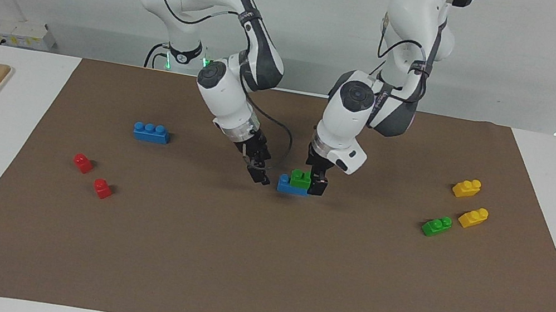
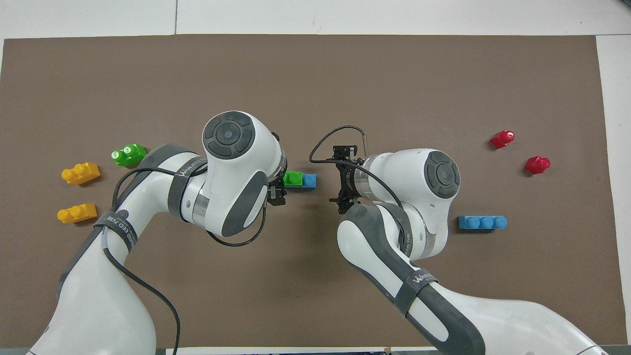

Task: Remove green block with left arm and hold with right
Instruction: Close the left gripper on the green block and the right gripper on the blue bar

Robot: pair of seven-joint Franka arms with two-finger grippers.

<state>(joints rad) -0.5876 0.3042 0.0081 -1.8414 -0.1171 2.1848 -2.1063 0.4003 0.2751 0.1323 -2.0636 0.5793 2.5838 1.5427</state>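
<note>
Fingers: left (image 1: 316, 184) open at green block (image 1: 301, 178) | right (image 1: 259, 174) open, empty | wrist hides block's end

green block (image 1: 301, 178), blue brick (image 1: 285, 184), brown mat (image 1: 259, 266)

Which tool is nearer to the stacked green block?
Left. The left tool is at the green block, open, at its left-arm end. The right tool hangs open beside the blue brick underneath.

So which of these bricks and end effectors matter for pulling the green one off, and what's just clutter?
In the job:
green block, stacked on blue brick
left end effector, open beside it
right end effector, open, close by

Lying about:
loose green brick
yellow bricks
red bricks
lone blue brick
</note>
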